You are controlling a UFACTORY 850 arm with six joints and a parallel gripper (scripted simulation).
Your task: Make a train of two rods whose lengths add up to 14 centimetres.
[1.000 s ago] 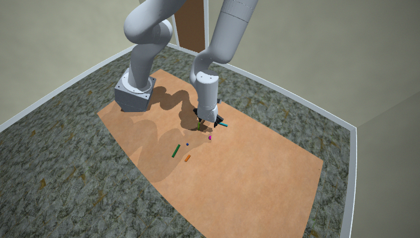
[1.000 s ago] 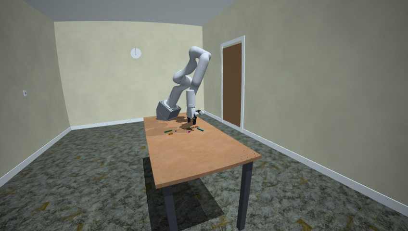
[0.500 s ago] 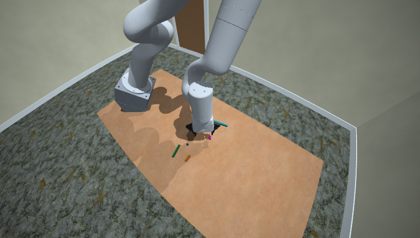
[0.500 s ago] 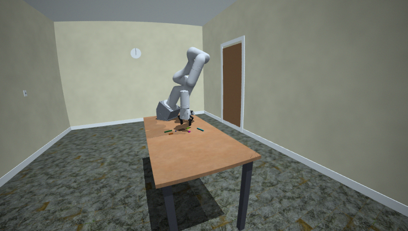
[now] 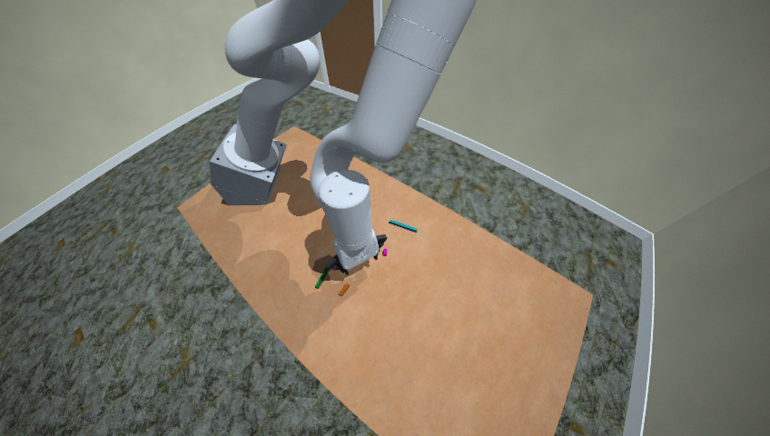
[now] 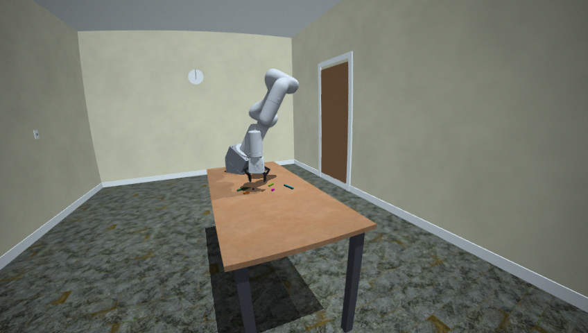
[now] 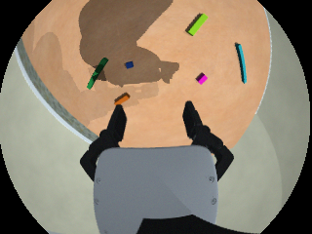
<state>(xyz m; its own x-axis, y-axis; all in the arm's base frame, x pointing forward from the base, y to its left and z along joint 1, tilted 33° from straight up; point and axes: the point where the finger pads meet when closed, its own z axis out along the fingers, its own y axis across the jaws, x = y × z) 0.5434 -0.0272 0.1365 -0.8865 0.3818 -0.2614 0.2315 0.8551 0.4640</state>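
Left of centre in the wrist view, your orange rod (image 5: 344, 289) (image 6: 246, 192) (image 7: 122, 98) slanted up rightward, just above the picture-left fingertip of your released, empty tool (image 5: 361, 265) (image 6: 257, 180) (image 7: 153, 109).

Coloured rods on an orange-tan table (image 5: 459, 323) (image 6: 284, 218) (image 7: 161, 117)
Green (image 5: 321, 278) (image 6: 241, 189) (image 7: 97, 73), orange (image 5: 344, 289) (image 6: 246, 192) (image 7: 122, 98), blue (image 6: 253, 189) (image 7: 129, 64), magenta (image 5: 384, 252) (image 6: 272, 189) (image 7: 202, 78), lime (image 6: 270, 184) (image 7: 197, 24), turquoise (image 5: 402, 225) (image 6: 288, 186) (image 7: 241, 63); black claw (image 5: 356, 258) (image 6: 257, 180) (image 7: 153, 109), floor (image 5: 108, 323) (image 6: 144, 231) mottled grey-green.

A wooden table (image 5: 464, 323) (image 6: 288, 218) (image 7: 161, 122) under scattered, seemingly six, coloured rods (image 5: 402, 225) (image 6: 288, 186) (image 7: 241, 63).
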